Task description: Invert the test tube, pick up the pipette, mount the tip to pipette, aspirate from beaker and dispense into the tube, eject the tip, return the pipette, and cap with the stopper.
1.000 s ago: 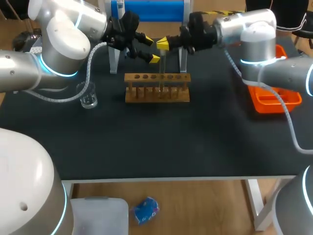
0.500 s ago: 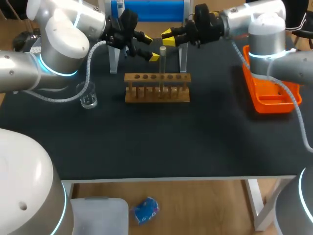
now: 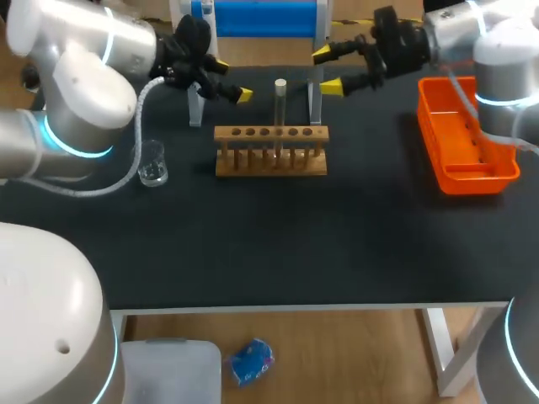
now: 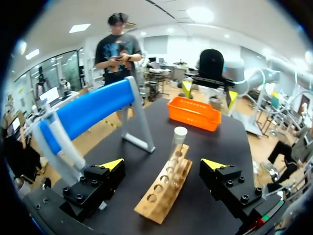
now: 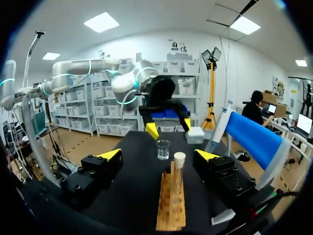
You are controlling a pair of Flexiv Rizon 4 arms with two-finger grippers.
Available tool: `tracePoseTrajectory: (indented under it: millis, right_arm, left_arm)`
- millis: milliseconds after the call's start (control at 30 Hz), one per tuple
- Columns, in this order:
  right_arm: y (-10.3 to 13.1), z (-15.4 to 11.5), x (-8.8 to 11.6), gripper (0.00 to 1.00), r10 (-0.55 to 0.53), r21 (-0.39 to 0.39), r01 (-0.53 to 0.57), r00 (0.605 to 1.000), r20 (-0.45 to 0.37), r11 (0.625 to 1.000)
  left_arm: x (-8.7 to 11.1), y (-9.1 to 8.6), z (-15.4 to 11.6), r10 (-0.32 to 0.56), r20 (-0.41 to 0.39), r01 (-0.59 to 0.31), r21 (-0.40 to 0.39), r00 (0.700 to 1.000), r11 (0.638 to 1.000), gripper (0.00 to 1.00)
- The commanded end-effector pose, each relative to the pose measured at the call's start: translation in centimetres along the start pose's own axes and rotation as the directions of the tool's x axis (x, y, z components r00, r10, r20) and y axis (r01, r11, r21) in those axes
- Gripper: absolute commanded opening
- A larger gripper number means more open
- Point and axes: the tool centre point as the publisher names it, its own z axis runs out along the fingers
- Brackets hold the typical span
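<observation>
Below and left of the left tool (image 3: pixel 232 80), a clear beaker (image 3: pixel 152 162) stands on the tabletop (image 3: pixel 278 244); whether it holds liquid is hard to make out. That tool hangs with its yellow tips wide apart, holding nothing, just left of the top of the tube (image 3: pixel 280 114). The tube stands upright between the two tools in a middle hole of the wooden rack (image 3: pixel 270 164). It is clear glass, pale at its top end, its foot hidden behind the rack's rails. Just right of the tube's top hovers the right tool (image 3: pixel 327 70), fingers spread wide, also empty. Behind both tools a blue stand (image 3: pixel 261 17) is cut off by the head view's edge. Right of the right tool sits an orange tray (image 3: pixel 472 181), its far corner behind that arm.
</observation>
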Motion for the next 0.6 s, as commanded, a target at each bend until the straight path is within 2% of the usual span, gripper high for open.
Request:
tracePoseTrajectory:
  millis: [33, 267, 500, 600]
  right_arm:
    - [-0.4, -1.7, 3.3, 1.0, 0.025, 0.034, -0.031, 0.989, 0.146, 0.999]
    - [-2.8, -3.9, 5.1, 1.0, 0.08, 0.087, -0.104, 0.967, 0.242, 0.991]
    - [-4.6, -6.4, 6.9, 1.0, 0.116, 0.093, -0.153, 0.941, 0.318, 0.984]
    - [-5.1, -7.3, 7.4, 1.0, 0.133, 0.096, -0.176, 0.929, 0.347, 0.98]
  left_arm:
    - [1.1, 0.4, -2.7, -0.015, 0.103, 0.014, 0.014, 0.995, 1.0, 1.0]
    - [1.3, 0.7, -4.4, -0.053, 0.185, 0.051, 0.017, 0.981, 0.999, 1.0]
    - [1.0, 2.1, -6.4, -0.101, 0.258, 0.097, 0.025, 0.961, 0.995, 1.0]
    - [1.0, 2.6, -7.0, -0.145, 0.269, 0.136, 0.052, 0.952, 0.989, 1.0]
